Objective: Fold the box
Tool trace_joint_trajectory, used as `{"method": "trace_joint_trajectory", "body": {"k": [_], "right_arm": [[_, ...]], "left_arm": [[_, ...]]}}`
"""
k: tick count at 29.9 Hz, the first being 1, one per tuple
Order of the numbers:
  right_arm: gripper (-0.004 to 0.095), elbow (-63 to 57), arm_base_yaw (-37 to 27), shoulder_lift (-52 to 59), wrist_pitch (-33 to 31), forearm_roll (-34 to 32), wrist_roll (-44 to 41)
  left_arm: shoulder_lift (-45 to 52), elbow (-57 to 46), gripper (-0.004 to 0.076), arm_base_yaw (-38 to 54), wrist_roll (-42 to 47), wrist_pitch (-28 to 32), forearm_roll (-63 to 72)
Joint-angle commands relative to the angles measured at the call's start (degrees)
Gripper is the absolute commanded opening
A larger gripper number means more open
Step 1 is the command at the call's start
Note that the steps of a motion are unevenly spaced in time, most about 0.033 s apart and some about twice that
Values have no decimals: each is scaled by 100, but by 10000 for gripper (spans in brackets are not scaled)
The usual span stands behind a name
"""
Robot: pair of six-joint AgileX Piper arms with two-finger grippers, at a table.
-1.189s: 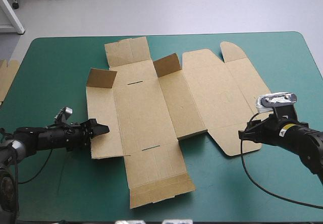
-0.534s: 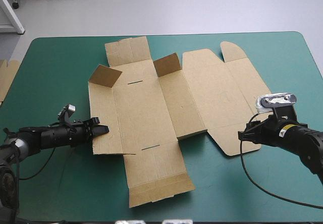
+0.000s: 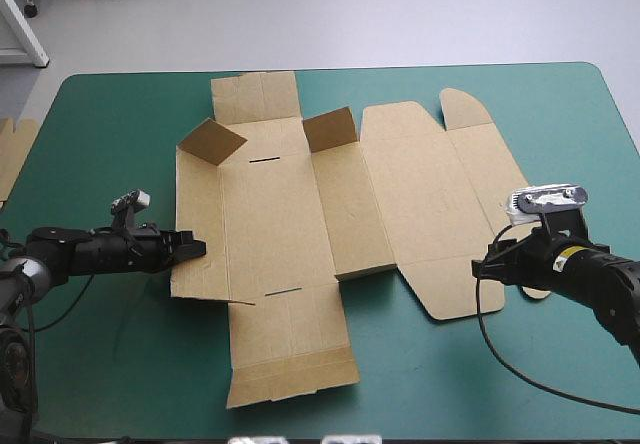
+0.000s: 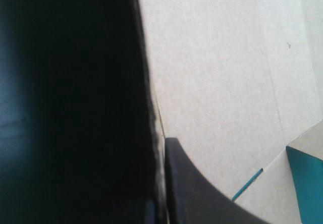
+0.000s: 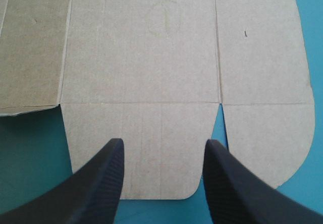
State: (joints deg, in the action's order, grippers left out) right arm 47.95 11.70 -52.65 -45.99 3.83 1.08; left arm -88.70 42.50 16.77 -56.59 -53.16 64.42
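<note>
Flat brown cardboard box (image 3: 290,214) lies opened out mid-desk on the teal-green desk cover (image 3: 120,134), long side running L–R.

L gripper (image 3: 195,246) comes in low from the desk's left side & meets the box's left edge, at the near end of the leftmost panel. In its wrist view the board's thin edge runs between the two black fingers, which are all but closed: clamped on the box.

R gripper (image 3: 482,266) is at the box's right-near corner. Its fingers (image 5: 96,183) stand well apart w/ nothing held. The lid's rounded near tab (image 5: 144,148) lies just ahead of & between them; can't tell if they touch it.

Edges:
- Small flap at far-left corner (image 3: 212,142) tilts up.
- Second small flap (image 3: 330,129) stands up mid-sheet.
- The rest lies flat, save the leftmost panel & the one beside the lid, both raised.
- Far flap (image 3: 255,94) is close to the desk's far edge.
- Near flap (image 3: 290,369) reaches toward the near edge, w/ a strip of cover beyond it.

Broad bands of cover show left of the box & right of the lid. Spare brown board (image 3: 12,154) pokes in at the desk's left edge, well apart from the box.
</note>
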Motion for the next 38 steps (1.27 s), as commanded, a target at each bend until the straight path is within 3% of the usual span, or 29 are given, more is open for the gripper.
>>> {"method": "trace_joint_trajectory", "body": {"k": [1, 18, 23, 30, 35, 38], "right_arm": [[445, 192, -33, 70, 254, -23, 47], [445, 192, -33, 70, 264, -23, 85], [445, 192, -33, 70, 264, -1, 85], [443, 192, -33, 70, 224, 20, 85], [441, 192, -33, 70, 184, 20, 85], [441, 192, -33, 70, 114, 91, 85]], "left_arm": [[155, 473, -11, -48, -12, -360, -30], [-588, 2296, -11, -48, 443, -2092, -993], [-637, 2959, -11, -283, 397, -2112, -1886], [-674, 3782, -10, -847, 303, -1336, -2337], [-1112, 4785, -9, -934, 93, -2067, -2142], [-1381, 5385, -9, -943, 71, -2138, -2169]]}}
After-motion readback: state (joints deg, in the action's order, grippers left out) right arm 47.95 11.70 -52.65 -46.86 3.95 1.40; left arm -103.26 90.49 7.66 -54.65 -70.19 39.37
